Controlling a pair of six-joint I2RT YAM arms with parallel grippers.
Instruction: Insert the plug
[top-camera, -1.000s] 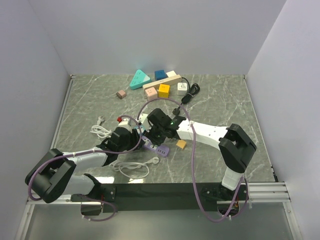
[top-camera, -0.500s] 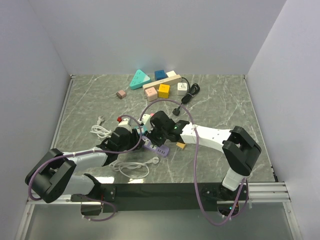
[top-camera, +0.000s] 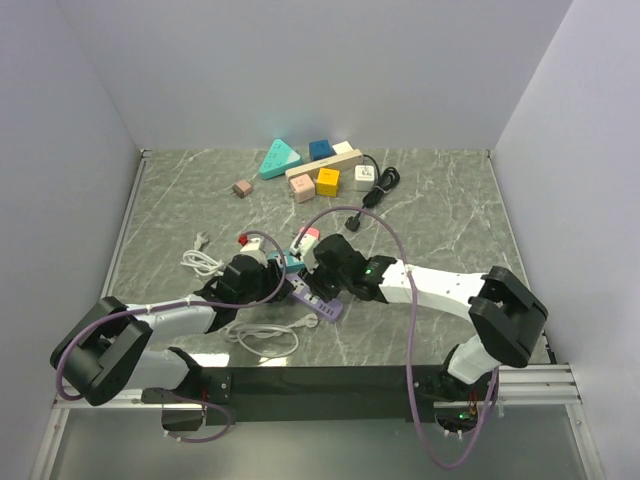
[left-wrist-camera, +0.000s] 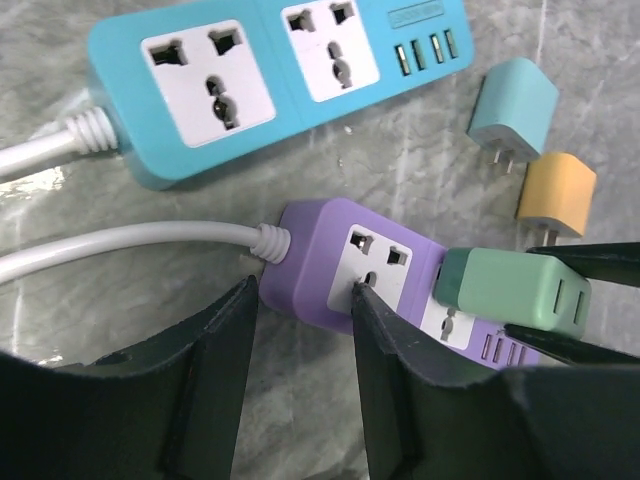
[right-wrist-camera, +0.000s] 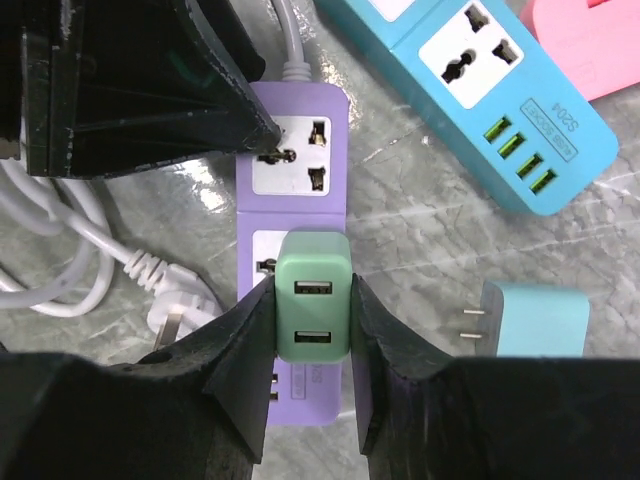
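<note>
A purple power strip (left-wrist-camera: 320, 250) lies on the marble table, also seen from the right wrist (right-wrist-camera: 300, 100) and from above (top-camera: 325, 304). My right gripper (right-wrist-camera: 313, 298) is shut on a green USB charger plug (right-wrist-camera: 313, 295) and holds it directly over the strip's second socket; the plug also shows in the left wrist view (left-wrist-camera: 510, 290). My left gripper (left-wrist-camera: 304, 290) is open at the strip's cable end. One of its fingertips (left-wrist-camera: 362, 300) rests on the first socket's face; the other is beside the strip. From above, both grippers meet at mid-table (top-camera: 300, 280).
A blue power strip (left-wrist-camera: 250, 70) lies just beyond the purple one. A teal charger (left-wrist-camera: 512, 110) and an orange charger (left-wrist-camera: 558, 190) lie beside it. A pink block (right-wrist-camera: 590, 40), white cables (top-camera: 260, 335) and coloured blocks (top-camera: 320, 175) are around.
My right arm has swung nearer and to the right, holding the green plug over the purple strip's second socket. The left gripper has stayed at the strip's end.
</note>
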